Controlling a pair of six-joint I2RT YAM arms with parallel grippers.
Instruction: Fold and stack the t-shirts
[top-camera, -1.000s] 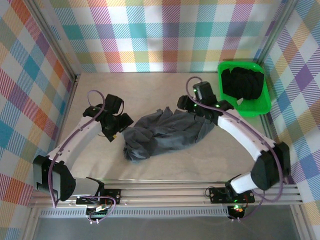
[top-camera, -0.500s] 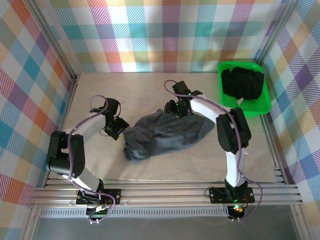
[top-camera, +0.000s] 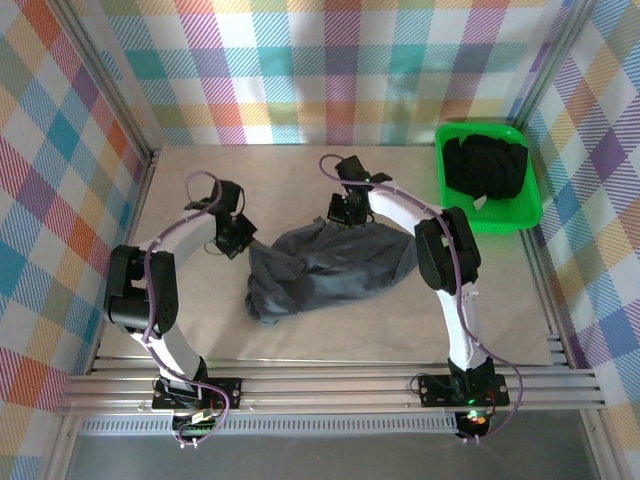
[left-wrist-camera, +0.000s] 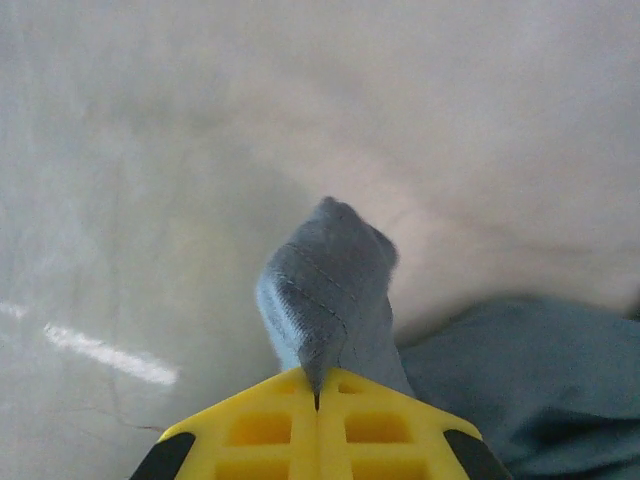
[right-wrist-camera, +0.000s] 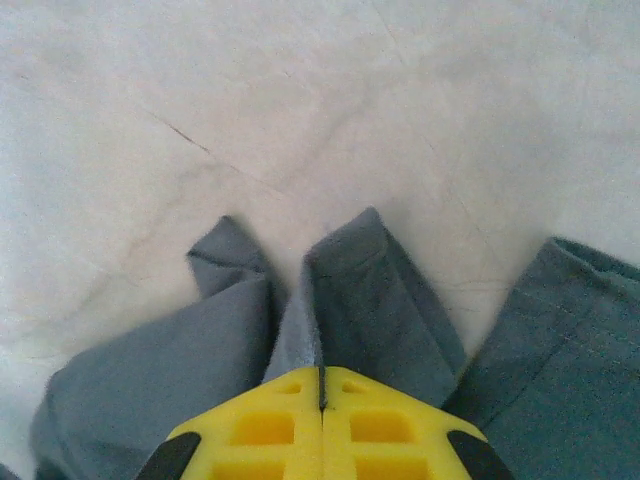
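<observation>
A slate grey t-shirt (top-camera: 325, 265) lies bunched across the middle of the table. My left gripper (top-camera: 240, 240) is shut on a hemmed edge of the grey t-shirt (left-wrist-camera: 325, 290) at its left end, the cloth poking out past the yellow fingers (left-wrist-camera: 260, 430). My right gripper (top-camera: 345, 212) is shut on a fold of the same t-shirt (right-wrist-camera: 370, 300) at its far upper edge, the yellow fingers (right-wrist-camera: 380, 425) pressed together on it. More dark t-shirts (top-camera: 487, 165) lie heaped in the green bin.
The green bin (top-camera: 530, 210) stands at the back right beside the checked wall. Bare pale tabletop (top-camera: 270, 175) runs behind the shirt and in front of it (top-camera: 350, 335). An aluminium rail (top-camera: 330, 385) borders the near edge.
Both arms have lowered their grippers toward the table. The right gripper moved left with the shirt's far edge; the left shifted slightly back with its end.
</observation>
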